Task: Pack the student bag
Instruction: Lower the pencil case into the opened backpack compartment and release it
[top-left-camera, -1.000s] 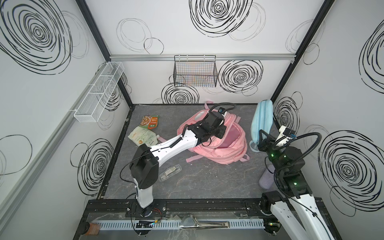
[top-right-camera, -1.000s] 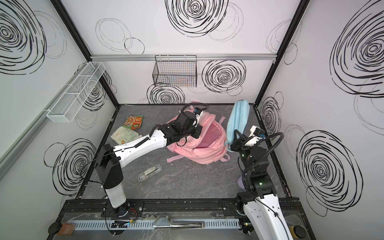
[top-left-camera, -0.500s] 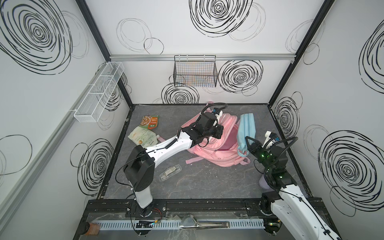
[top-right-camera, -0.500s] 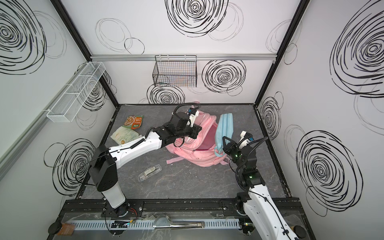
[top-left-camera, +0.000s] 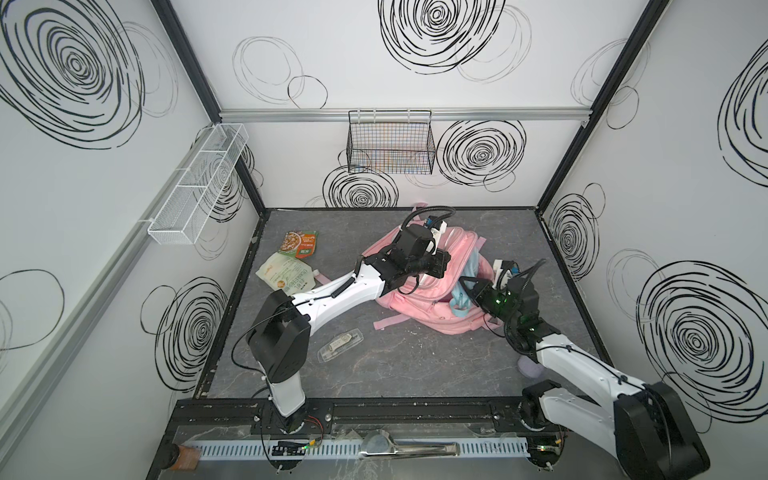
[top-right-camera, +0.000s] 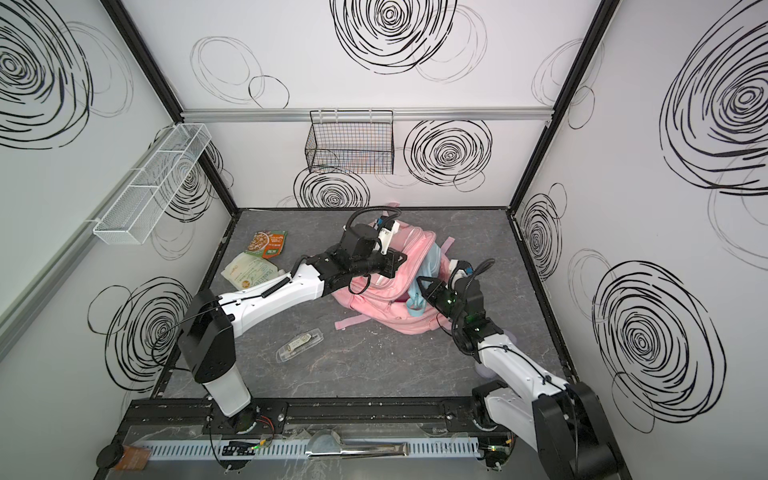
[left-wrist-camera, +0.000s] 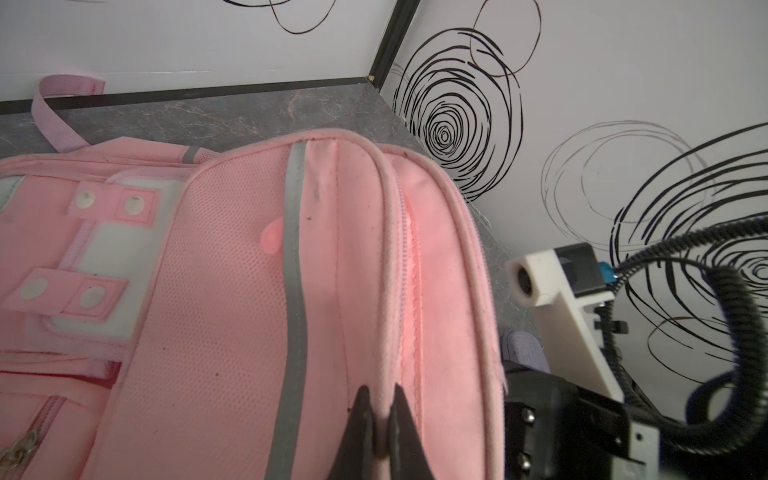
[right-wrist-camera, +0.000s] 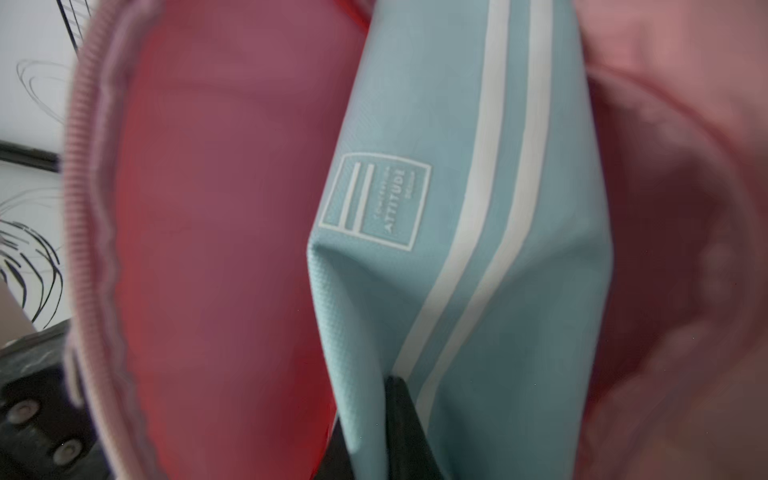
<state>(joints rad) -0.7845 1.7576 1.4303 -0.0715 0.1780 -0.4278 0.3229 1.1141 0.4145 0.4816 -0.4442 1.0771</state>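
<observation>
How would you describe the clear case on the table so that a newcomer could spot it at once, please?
Find the pink student bag in the middle of the grey table. Just in front of it, nearer the robot's bases, lies a small flat case. It alone is see-through, unlike the printed orange packet and cream packet by the left wall.

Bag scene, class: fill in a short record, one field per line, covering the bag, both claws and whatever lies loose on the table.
bag: pink, lying on the table, main compartment open
left claw: shut on the bag's piped edge by the zipper
right claw: shut on the pouch
pouch: blue with white stripes, partly inside the open compartment
loose on table: orange packet, pale packet, clear case
back wall: wire basket
</observation>
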